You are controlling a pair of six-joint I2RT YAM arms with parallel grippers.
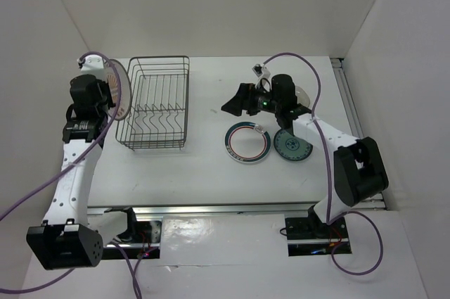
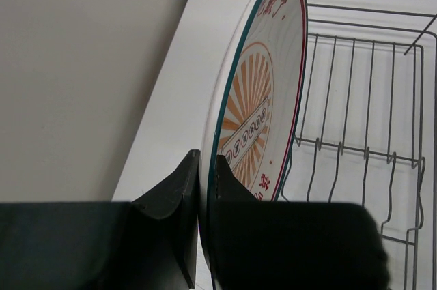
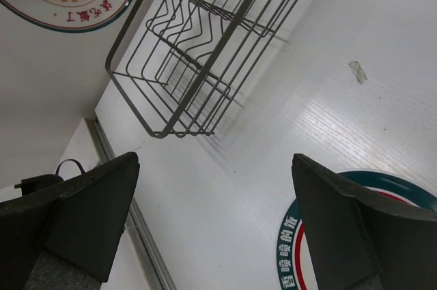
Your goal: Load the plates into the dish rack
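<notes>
My left gripper (image 2: 207,160) is shut on the rim of the orange sunburst plate (image 2: 256,99), holding it on edge just left of the dish rack (image 2: 339,145). From above, that plate (image 1: 120,92) stands upright beside the rack's (image 1: 156,104) left wall, with the left gripper (image 1: 110,100) on its left. My right gripper (image 1: 233,104) hangs open over the table right of the rack, with nothing between its fingers (image 3: 102,201). The red-and-teal ringed plate (image 1: 247,142) lies flat just in front of it, its rim (image 3: 287,242) showing by the right finger. A teal-green plate (image 1: 292,145) lies flat beside it.
White walls close in the table on the left, back and right. A metal rail (image 1: 348,98) runs along the table's right edge. A pale rounded shape (image 1: 304,93) shows partly behind the right arm. Purple cables loop from both arms.
</notes>
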